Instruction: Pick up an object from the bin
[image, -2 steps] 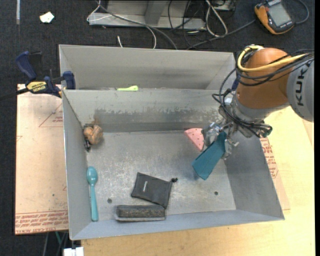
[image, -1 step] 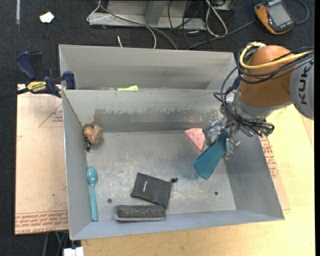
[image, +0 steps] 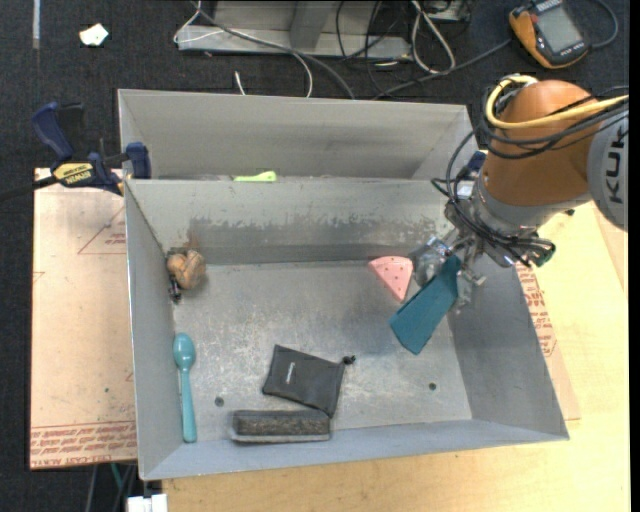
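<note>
**Condition.** The fingers (image: 448, 270) are closed on the upper end of a flat teal oblong piece (image: 424, 318). The piece hangs tilted, below and slightly left of them. Its lower corner sits low over the floor of the grey metal bin (image: 300, 130). Whether it touches the floor cannot be told.

**Risks, as judged.**
- The hold is at one end only, so the long free end can pivot between the fingers and slip out on the lift.
- If the lower corner is on the floor, any sideways travel would drag it and lever the piece loose.
- A pink wedge-shaped piece (image: 393, 273) lies just left of the fingers, close beside the teal piece, and a swing could knock it.
- The bin's sloping right wall stands near, to the right of the fingers, so a drift that way risks a scrape.

**Count.**
- One teal oblong piece, in the fingers.
- One pink wedge.
- One black flat square pouch (image: 303, 380), below and well left of the fingers.
- One dark grey rough bar (image: 281, 426), just beyond the pouch and lower.
- One teal plastic spoon (image: 185, 385), far left and below.
- One tan lumpy object (image: 185, 267), far left and level with the fingers.
- One yellow-green scrap (image: 255, 177), above and left, at the back wall.
</note>
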